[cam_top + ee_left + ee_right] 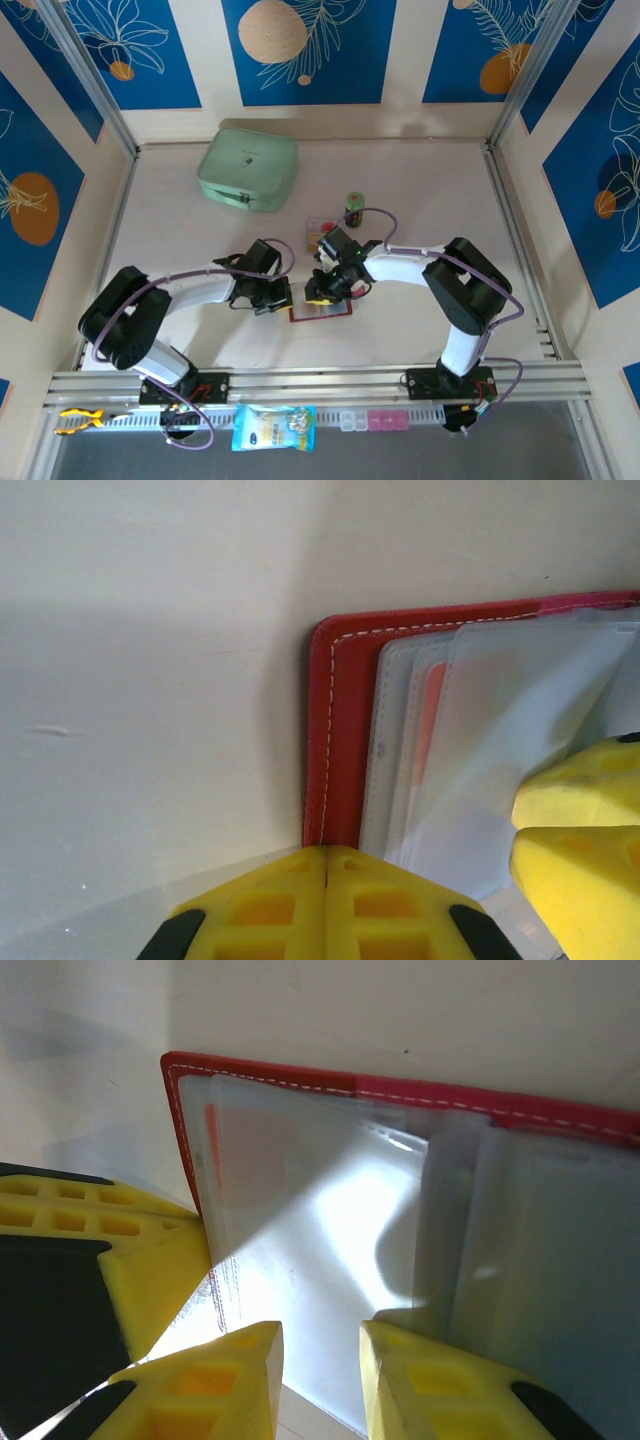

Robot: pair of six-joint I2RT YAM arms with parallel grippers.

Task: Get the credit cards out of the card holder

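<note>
The left gripper [325,880], jaws pressed together, rests against the left edge of the one card holder [345,730], which lies open, long axis left to right, one orange credit card [432,715] inside its clear sleeves [520,740], and the right gripper [320,1360] straddles a sleeve's near edge, jaws narrowly apart.

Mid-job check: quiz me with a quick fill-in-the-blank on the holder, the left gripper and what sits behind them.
1. The holder is ___, its clear sleeves showing.
2. The left gripper is ___.
3. A loose card lies beside the small green ___.
Missing words: open; shut; can.
</note>
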